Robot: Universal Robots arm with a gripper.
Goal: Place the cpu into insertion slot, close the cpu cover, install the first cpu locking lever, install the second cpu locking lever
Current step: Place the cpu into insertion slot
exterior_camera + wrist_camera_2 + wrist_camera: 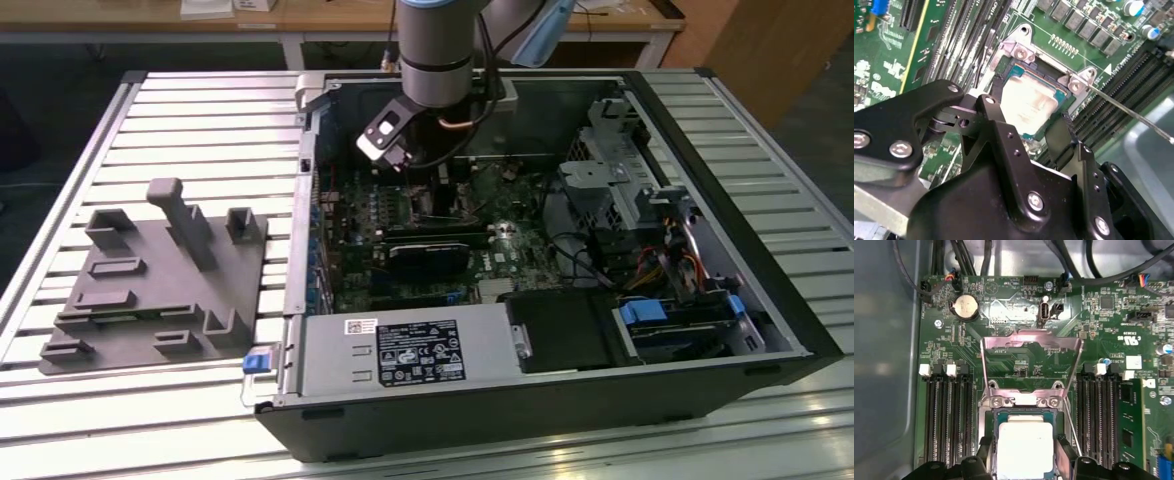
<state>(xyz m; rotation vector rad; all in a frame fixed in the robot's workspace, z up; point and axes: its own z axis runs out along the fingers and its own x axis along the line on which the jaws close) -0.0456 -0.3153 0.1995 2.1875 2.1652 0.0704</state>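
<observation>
The cpu [1024,447], a square chip with a silver top, lies in the insertion slot [1023,411] on the green board. My gripper [1024,462] straddles it, one black fingertip [988,455] by each side edge; the gripper is open over the cpu. The second wrist view has the same cpu [1031,102] between the gripper [1029,114] fingers. The cpu cover [1031,357] stands open, tilted up behind the slot. A thin wire locking lever [1134,115] sticks out beside the socket. In the exterior view the gripper [430,188] reaches down inside the open computer case.
Black memory slots [946,420] flank the socket on both sides. A black-labelled power supply box [414,352] sits at the case's front and drive cages [627,170] at the exterior view's right. A grey fixture plate [154,290] lies on the slatted table outside the case.
</observation>
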